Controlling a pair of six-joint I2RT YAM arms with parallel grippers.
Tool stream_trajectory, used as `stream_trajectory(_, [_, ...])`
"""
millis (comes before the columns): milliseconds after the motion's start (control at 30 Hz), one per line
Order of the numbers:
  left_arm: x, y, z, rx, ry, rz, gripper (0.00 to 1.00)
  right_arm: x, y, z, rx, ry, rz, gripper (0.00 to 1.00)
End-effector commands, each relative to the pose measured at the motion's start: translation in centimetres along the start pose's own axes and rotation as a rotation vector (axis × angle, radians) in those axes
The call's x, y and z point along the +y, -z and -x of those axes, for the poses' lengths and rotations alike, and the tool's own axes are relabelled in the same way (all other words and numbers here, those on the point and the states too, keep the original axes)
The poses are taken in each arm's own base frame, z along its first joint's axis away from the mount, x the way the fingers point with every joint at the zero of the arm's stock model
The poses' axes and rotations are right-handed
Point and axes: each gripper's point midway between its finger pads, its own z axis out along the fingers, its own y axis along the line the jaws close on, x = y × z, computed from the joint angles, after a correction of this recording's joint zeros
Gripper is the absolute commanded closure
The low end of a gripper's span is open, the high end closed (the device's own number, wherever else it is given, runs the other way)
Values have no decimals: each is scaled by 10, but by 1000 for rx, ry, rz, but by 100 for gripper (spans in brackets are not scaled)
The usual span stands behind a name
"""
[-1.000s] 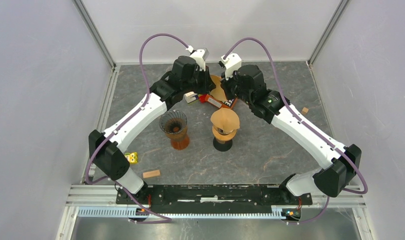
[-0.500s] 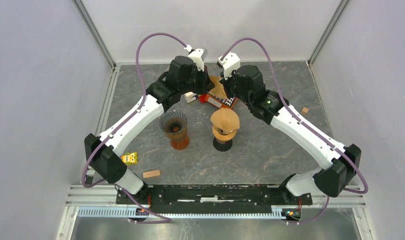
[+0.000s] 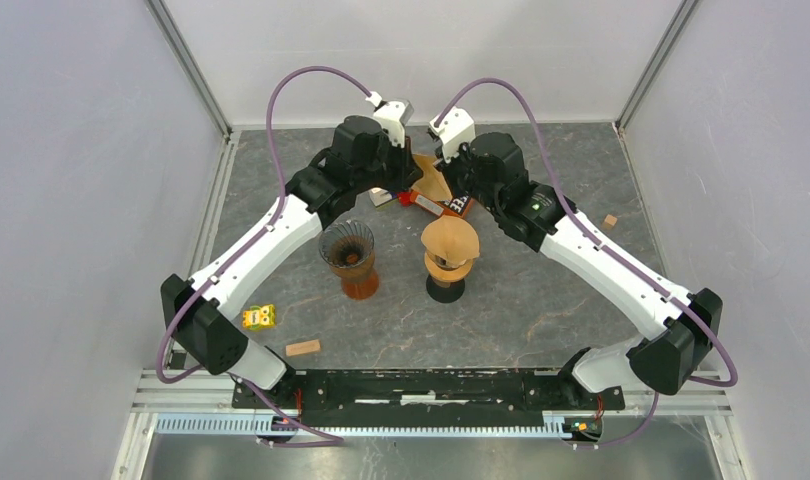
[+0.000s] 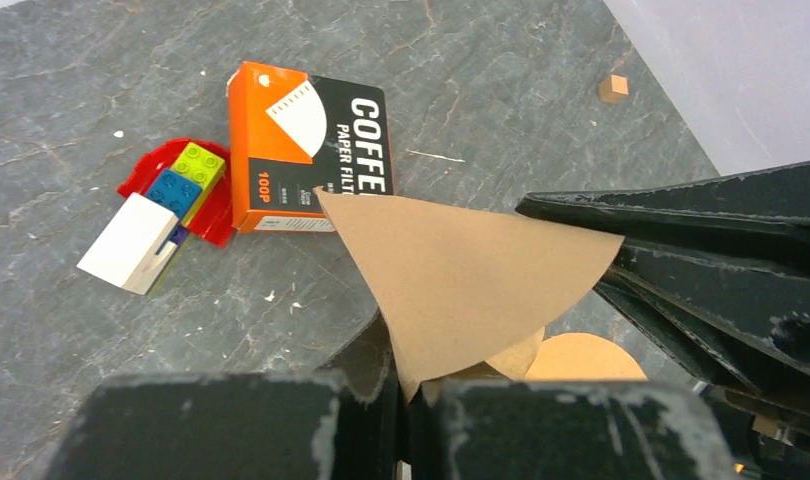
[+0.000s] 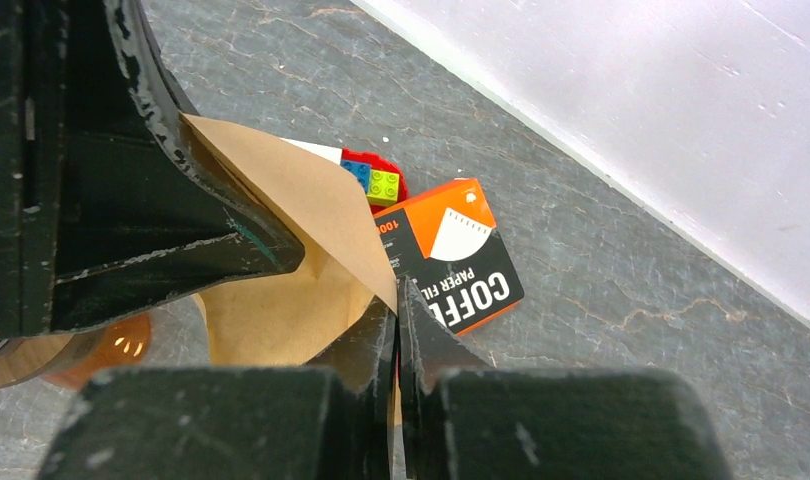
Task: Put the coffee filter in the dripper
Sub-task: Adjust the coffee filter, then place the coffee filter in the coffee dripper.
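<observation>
Risk first, nearest out. Two drippers stand on the table [image 3: 541, 300] btwn my bases and the paper: the empty dripper [image 3: 347, 250] on my L side, and a second dripper [image 3: 447, 270] w/ a filter sitting in it. Wrong cone = wasted trip, so the L one looks like the target.

Further out, the coffee filter [image 4: 471, 275] hangs in the air over the far part of the table, partly opened into a cone. My left fingers [image 4: 366, 355] are closed tight on a corner of its rim, nothing else. My right fingers [image 5: 371, 345] are only a slit apart w/ the opposite corner in that slit; can't tell if they pinch it or just flank it.

If both grip and the arms pull apart, the paper prob tears. If only the left pinch carries it, it may flop, twist or slip out on the way. Set down flat, it would lie across the rim and not seat. A drop would prob land on the orange filter box [image 4: 301, 150] or the lego bricks [image 4: 186, 175] below.

Hard to see: from above, both wrists cover the pinch points. Wrist cams crop my own fingers. One sheet or several stuck together, can't tell. In the L wrist view a tan round shape [image 4: 581, 355] behind the paper is half hidden; prob the filled dripper. Box print is partly covered.
</observation>
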Motion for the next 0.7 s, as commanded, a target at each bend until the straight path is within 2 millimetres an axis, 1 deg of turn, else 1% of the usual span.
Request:
stream_trajectory(0, [7,24,24,-79,-63,31,98,18,11,22,-78,-17,124,82])
stream_trajectory(100, [13,32,24,-71,-49,50,98,27,13,27,-84,-23,181,71])
stream_trajectory(167, [17,39,23,-60,-48,58,98,40,16,30,-95,-18,253,65])
stream_trajectory(267, [23,50,19,-27,-73,77,97,55,20,33,-113,-4,348,55])
stream_trajectory(333, [25,58,12,14,-97,84,97,67,24,36,-128,11,419,50])
stream_trajectory(500, [26,79,0,82,-158,82,97,97,39,43,-195,89,620,46])
stream_trajectory(667, [26,105,-12,164,-208,73,98,115,61,47,-246,170,764,44])
